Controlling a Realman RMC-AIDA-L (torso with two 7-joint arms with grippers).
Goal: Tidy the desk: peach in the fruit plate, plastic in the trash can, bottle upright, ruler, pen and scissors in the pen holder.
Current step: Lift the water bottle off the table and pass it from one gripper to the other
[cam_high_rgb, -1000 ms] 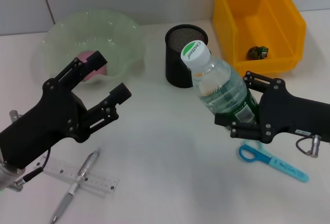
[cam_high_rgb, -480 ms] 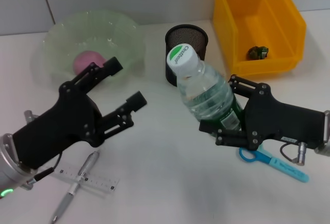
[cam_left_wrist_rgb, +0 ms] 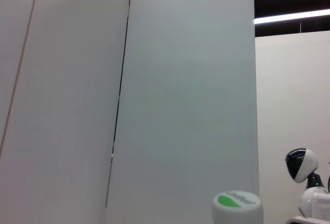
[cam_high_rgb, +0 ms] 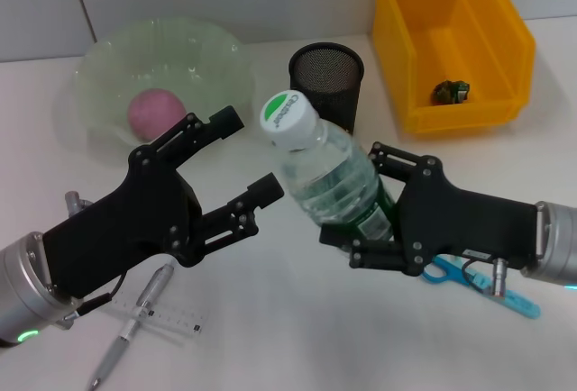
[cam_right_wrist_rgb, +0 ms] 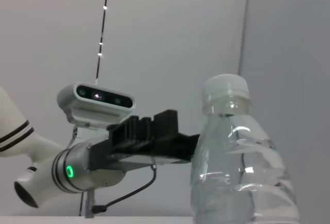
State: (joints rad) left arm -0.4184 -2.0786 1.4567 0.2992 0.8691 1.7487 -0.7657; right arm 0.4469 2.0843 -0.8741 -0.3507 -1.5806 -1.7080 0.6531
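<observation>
The right gripper (cam_high_rgb: 361, 233) pinches the bottle (cam_high_rgb: 329, 175) near its base, holding it tilted above the middle of the desk (cam_high_rgb: 297, 337). The left gripper (cam_high_rgb: 248, 161), fingers spread, hovers just beside the bottle's cap (cam_high_rgb: 287, 118).

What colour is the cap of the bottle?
The bottle cap is white with a green mark on top, best seen in the head view.

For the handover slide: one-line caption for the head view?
Right claw holds water bottle tilted above the desk; open left claw beside it.
</observation>
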